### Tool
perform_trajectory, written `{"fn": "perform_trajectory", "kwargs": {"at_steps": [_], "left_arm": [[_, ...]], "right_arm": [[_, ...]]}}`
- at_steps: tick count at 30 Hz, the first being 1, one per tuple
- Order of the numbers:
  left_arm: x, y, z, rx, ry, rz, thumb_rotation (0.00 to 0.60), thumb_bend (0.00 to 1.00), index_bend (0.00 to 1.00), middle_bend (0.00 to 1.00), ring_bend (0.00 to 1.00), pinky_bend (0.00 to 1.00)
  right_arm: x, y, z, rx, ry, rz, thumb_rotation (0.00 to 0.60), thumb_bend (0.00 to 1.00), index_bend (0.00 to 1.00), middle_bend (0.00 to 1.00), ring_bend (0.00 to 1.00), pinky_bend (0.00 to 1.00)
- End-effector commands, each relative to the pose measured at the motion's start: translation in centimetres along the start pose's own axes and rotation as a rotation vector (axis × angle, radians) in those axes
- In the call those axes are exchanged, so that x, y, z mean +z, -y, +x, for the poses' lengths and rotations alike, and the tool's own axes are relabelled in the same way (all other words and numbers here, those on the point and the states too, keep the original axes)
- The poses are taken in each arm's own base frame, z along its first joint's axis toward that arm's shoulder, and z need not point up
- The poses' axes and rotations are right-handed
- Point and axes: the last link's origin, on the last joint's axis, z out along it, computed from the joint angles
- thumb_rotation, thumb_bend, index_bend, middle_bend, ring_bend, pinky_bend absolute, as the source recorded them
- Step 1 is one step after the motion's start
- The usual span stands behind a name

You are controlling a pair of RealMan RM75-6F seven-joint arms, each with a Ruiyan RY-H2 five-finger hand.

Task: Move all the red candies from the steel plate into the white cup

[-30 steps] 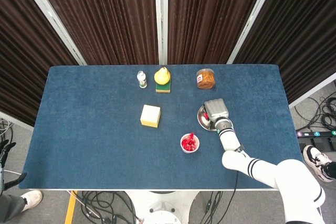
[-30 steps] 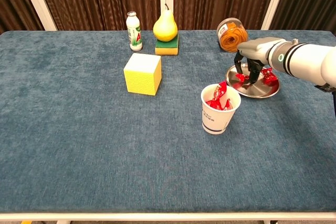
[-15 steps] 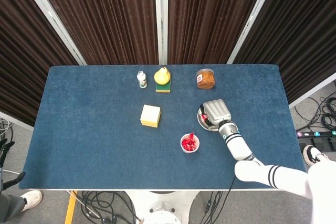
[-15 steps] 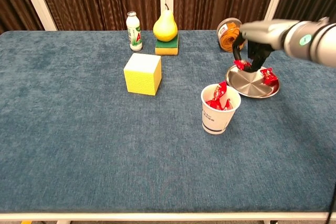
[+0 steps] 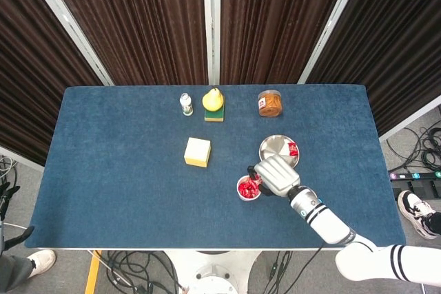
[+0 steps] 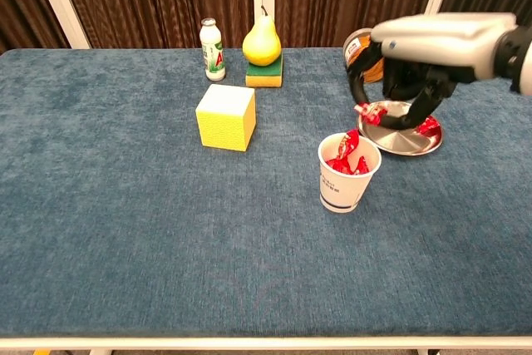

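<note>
Red candy (image 6: 364, 113) is pinched between the fingertips of the right hand (image 6: 405, 81), raised just above the white cup (image 6: 347, 175) at about its 1 o'clock rim. The cup (already holding several red candies (image 5: 248, 186)) stands at 7 o'clock from the steel plate (image 6: 397, 139), close by but apart. One more red candy (image 6: 429, 125) lies at the plate's 3 o'clock edge. The left hand is in sight at the left edge of the head view.

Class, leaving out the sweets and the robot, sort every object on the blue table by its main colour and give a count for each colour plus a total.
Yellow: 2, block, pear
White: 2, cup, bottle
Green: 1, sponge
Silver: 1, steel plate
Orange: 1, jar
Total: 7
</note>
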Motion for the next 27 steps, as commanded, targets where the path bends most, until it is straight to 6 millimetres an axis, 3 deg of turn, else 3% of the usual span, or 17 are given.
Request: {"fn": "perform_trajectory", "kwargs": {"at_steps": [1,18,27], "left_arm": [[-0.1,0.1,-0.1,-0.001,0.002,0.005,0.600,0.00,0.22,0.21,0.21,0.20],[-0.2,0.4,-0.3,-0.011,-0.001,0.008,0.600,0.00,0.22,0.21,0.21,0.20],[0.0,0.2,-0.2,-0.011,-0.005,-0.006,0.600,0.00,0.22,0.21,0.21,0.20]], "right_arm": [[0.4,0.6,-1.1,-0.016,0.026,0.012,0.600,0.37,0.56,1.00,1.00,1.00],[1.0,1.9,-2.2,-0.050,0.050,0.033,0.600,0.37,0.41,1.00,1.00,1.00],[-0.9,0.5,-0.3,-0.031,-0.018,-0.012,0.600,0.37,0.33,1.00,1.00,1.00]]}}
